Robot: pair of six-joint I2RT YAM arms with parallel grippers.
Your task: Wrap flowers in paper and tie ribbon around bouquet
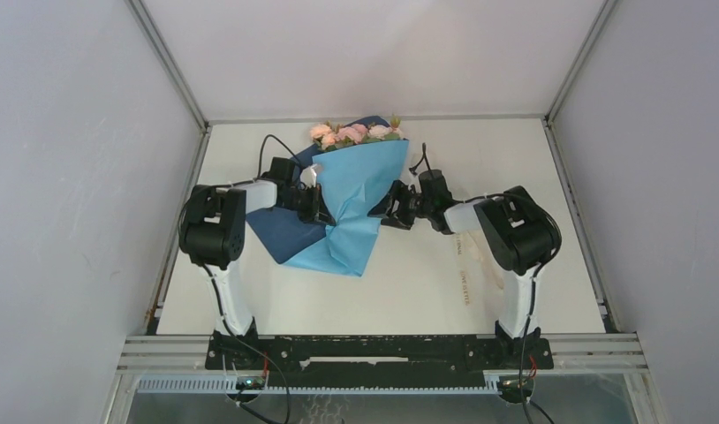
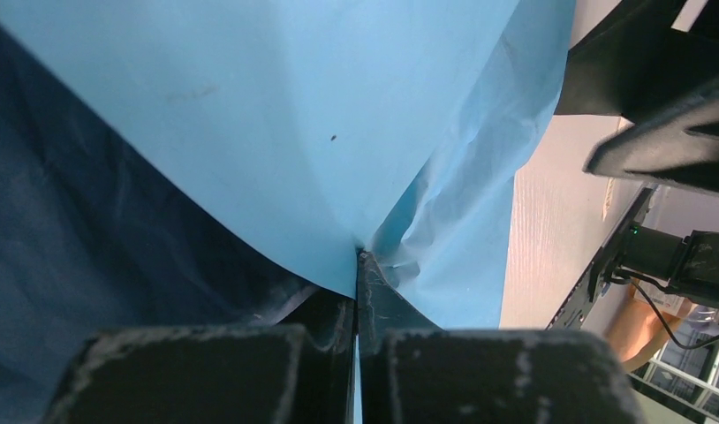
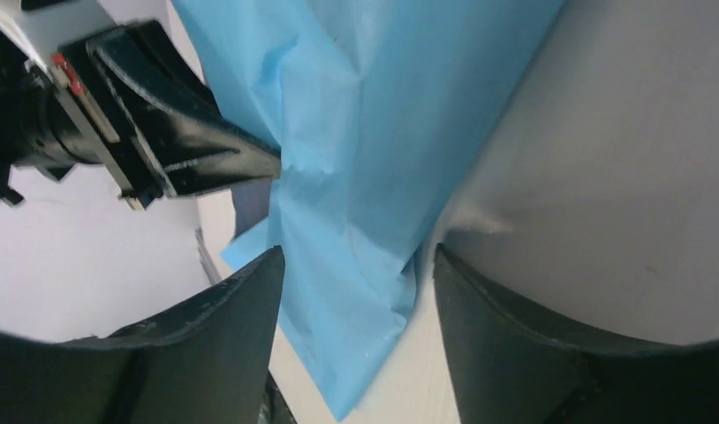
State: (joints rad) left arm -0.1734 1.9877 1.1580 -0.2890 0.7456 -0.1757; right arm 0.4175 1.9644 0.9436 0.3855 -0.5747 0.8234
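Observation:
The flowers (image 1: 356,132), pink blooms with green leaves, stick out of the far end of the paper (image 1: 360,190). The paper is folded over them light-blue side up, and a navy flap (image 1: 290,234) spreads to the left. My left gripper (image 1: 325,205) is shut on the paper's pinched waist, and the left wrist view shows its tips (image 2: 358,265) closed on a fold of the sheet (image 2: 294,132). My right gripper (image 1: 380,210) faces it from the right and stands open (image 3: 358,256). Blue paper (image 3: 374,132) lies between its fingers, untouched. The cream ribbon (image 1: 466,265) lies flat on the table by the right arm.
The white table (image 1: 409,291) is boxed in by grey walls at the back and on both sides. A black rail (image 1: 374,349) carries both arm bases at the near edge. In the right wrist view the left gripper's fingers (image 3: 206,150) point at the paper.

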